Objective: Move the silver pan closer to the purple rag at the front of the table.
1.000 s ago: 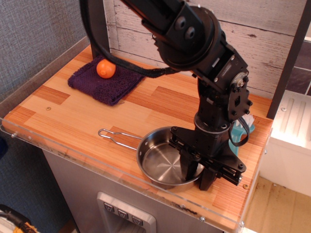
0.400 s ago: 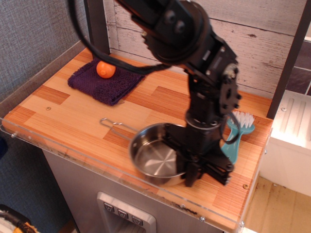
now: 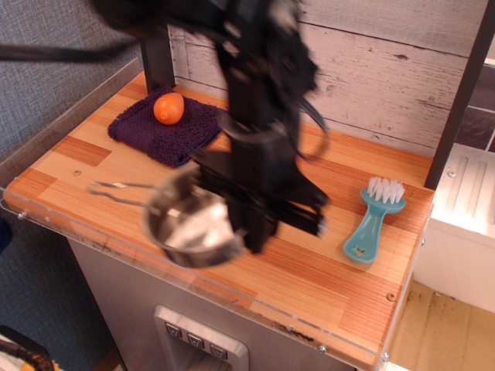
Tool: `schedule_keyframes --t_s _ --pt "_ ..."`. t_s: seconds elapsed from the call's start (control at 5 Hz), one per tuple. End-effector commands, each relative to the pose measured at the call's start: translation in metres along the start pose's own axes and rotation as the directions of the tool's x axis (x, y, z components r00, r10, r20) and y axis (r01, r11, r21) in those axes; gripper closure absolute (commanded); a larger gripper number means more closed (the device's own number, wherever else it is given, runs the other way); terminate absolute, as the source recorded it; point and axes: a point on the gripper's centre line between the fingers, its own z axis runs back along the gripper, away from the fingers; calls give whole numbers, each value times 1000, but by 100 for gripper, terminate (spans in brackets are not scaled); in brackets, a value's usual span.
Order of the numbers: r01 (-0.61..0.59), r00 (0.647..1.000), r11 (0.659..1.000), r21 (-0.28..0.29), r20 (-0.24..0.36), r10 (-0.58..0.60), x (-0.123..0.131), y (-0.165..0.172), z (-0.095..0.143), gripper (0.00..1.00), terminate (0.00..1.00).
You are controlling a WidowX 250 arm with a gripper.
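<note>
The silver pan (image 3: 186,228) is just above the table near the front edge, left of centre, with its wire handle (image 3: 116,189) pointing left. It looks blurred and slightly tilted. My gripper (image 3: 249,234) is shut on the pan's right rim, one finger inside and one outside. The arm above it is blurred with motion. The purple rag (image 3: 182,131) lies at the back left with a small orange fruit (image 3: 168,108) on it. The pan is apart from the rag, in front of it.
A teal dish brush (image 3: 371,224) lies on the right of the table. A clear acrylic edge runs along the front and left sides. A whitewashed plank wall stands behind, and a dark post stands at the back left.
My gripper has lifted the pan off the table and carried it leftward, from about the centre to left of centre. The brush, earlier hidden behind the arm, now shows.
</note>
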Motion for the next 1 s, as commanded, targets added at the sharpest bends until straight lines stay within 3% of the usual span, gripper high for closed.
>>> schedule_keyframes --t_s 0.0,0.2,0.4,0.8 --pt "-2 1000 1000 -22 -22 2 4 99 5 100 0" --pt "4 998 1000 -19 -63 -5 13 150 -12 100 0" --pt "102 991 994 -39 -88 -105 30 166 -29 100 0" --pt "313 944 947 -68 -88 -318 40 149 -51 100 0"
